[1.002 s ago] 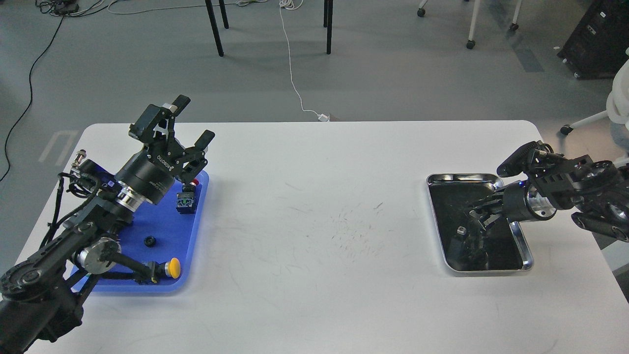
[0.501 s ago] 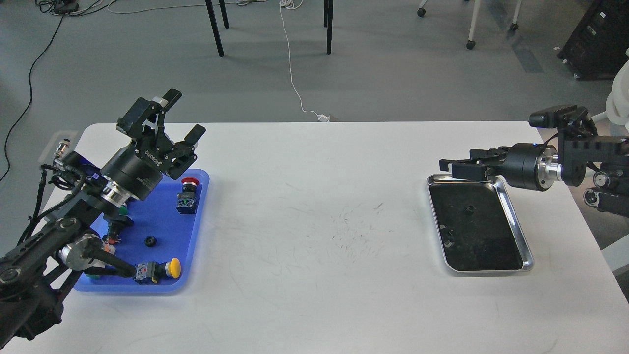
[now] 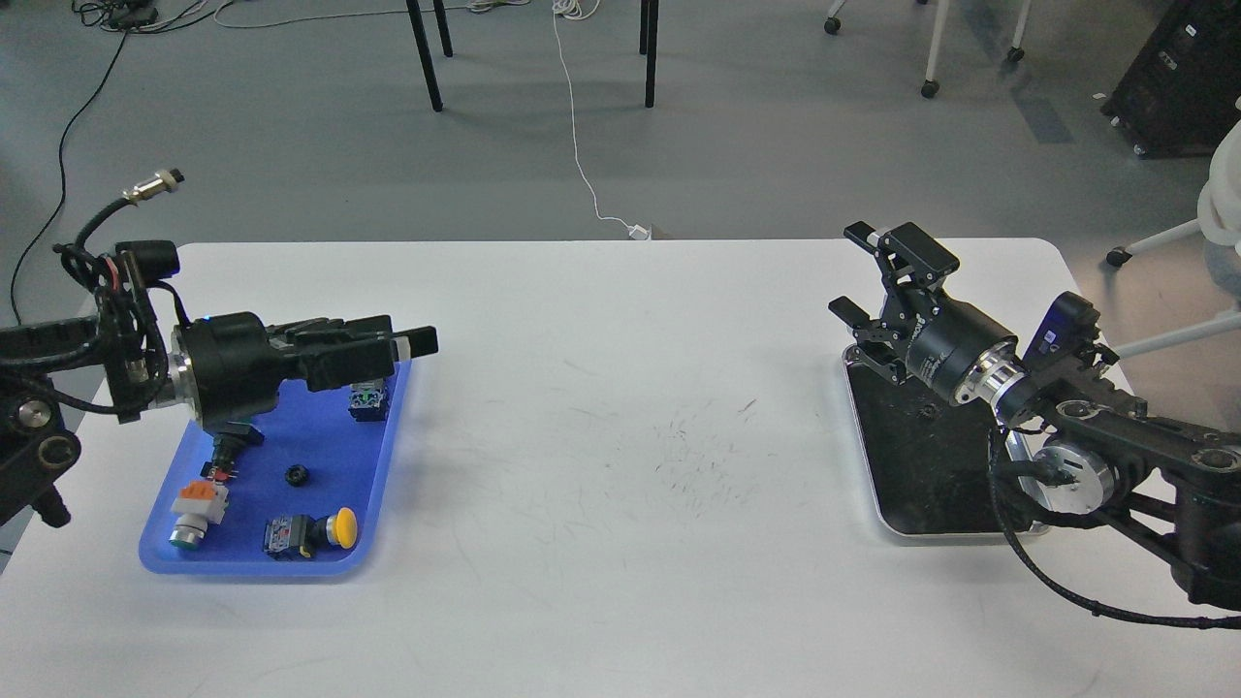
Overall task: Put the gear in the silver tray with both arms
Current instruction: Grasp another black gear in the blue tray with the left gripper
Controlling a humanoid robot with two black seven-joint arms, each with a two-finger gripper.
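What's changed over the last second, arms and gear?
The left gripper swung from tilted up to level over the blue tray. The right gripper lifted out of the silver tray, open. Neither holds anything. The gear stayed put.

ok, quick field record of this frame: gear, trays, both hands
gear: loose on blue tray, ungrasped
second gear-like disc: in silver tray
left hand: above blue tray's far edge, holding nothing, fingers pointing right, gap unclear
right hand: open, empty, over silver tray's far-left corner
buttons: yellow button on blue tray
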